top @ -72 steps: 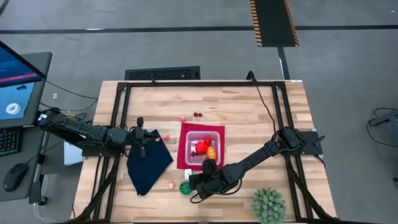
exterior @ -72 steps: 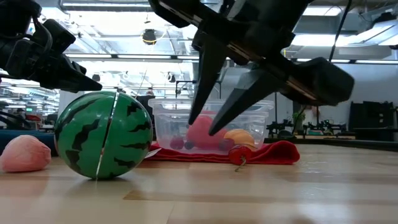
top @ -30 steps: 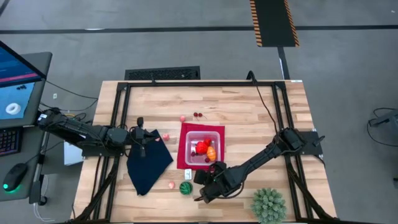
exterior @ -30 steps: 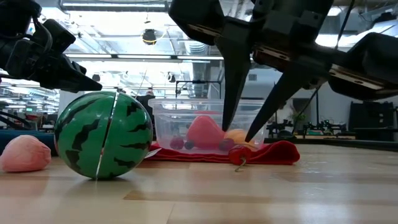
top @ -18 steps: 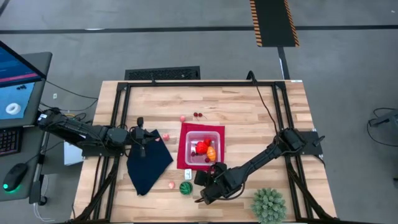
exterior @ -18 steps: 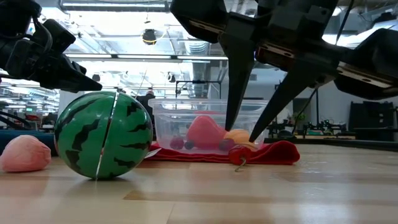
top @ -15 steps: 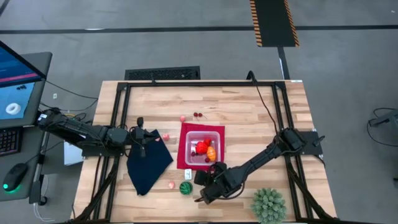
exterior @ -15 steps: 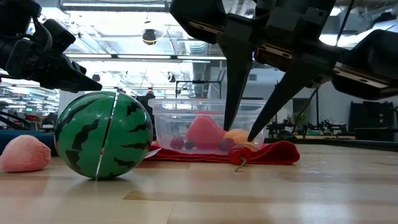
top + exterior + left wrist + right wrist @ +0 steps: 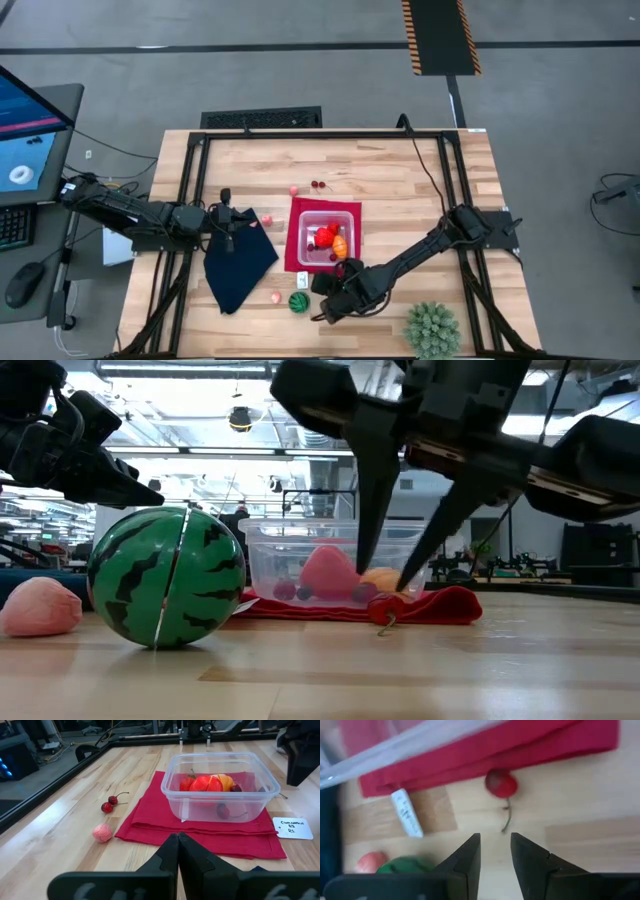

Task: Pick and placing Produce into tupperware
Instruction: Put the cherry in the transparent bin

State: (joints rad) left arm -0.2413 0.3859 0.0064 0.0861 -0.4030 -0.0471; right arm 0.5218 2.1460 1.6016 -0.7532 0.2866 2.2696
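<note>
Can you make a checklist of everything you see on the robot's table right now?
Surface: wooden table.
Job's things: clear tub on a red mat, holding fruit; cherry, striped green ball, pink piece lie loose.
Clutter: navy cloth, spiky plant ball, label card.
Grippers: right gripper open near the cherry; left gripper shut, over the cloth.
Cables: cable along right frame.
Surroundings: monitor, mouse.

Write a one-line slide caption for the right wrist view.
Right end effector, fingers parted, hovers above a small dark-red stemmed cherry on the wooden table beside the red cloth mat.
</note>
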